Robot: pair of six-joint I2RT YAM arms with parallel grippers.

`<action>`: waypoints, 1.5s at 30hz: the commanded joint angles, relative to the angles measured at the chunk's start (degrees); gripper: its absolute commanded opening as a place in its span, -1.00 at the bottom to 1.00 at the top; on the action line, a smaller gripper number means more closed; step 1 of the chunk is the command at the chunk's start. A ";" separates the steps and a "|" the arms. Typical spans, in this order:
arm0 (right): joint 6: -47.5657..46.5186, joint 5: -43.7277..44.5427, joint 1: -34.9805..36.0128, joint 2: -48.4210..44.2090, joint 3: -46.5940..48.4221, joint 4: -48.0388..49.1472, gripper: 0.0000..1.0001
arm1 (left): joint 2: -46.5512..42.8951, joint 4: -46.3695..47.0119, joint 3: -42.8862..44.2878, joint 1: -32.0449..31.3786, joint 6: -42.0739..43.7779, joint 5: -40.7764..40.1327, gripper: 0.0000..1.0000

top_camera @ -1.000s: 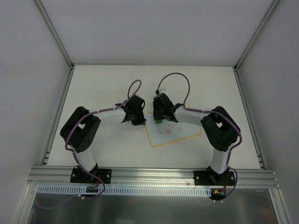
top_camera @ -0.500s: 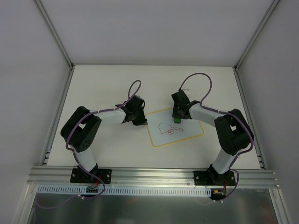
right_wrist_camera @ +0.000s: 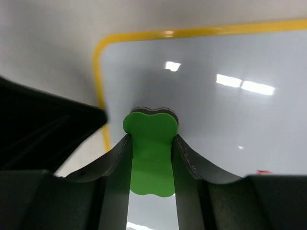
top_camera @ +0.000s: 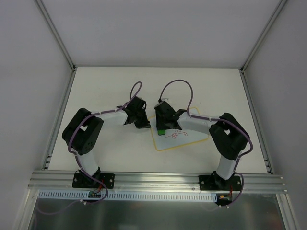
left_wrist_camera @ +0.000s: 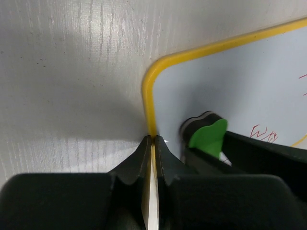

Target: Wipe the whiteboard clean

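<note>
White tabletop, walled by pale grey panels, carries the scene, which we describe from left to right. At left, the left arm reaches inward. Its left gripper is closed, the two fingertips nipped together on the yellow border of the whiteboard, close to one rounded corner. We find the whiteboard lying flat on the table between the two arms, slightly skewed, near the middle of the tabletop. Just beside the left fingertips, the green eraser rests on the pale board surface, its dark felt face down on the board near that same corner. We see the right gripper clamped on the eraser's green waist, one finger on each side. Further right, red line marks show on the board, just beside the right arm, which bends back to its base at the table's near edge.
</note>
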 commanded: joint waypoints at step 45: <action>4.37 1.80 -0.32 -4.56 -8.80 -12.00 -0.99 | 0.90 -11.00 -2.03 9.48 4.04 -4.68 -1.00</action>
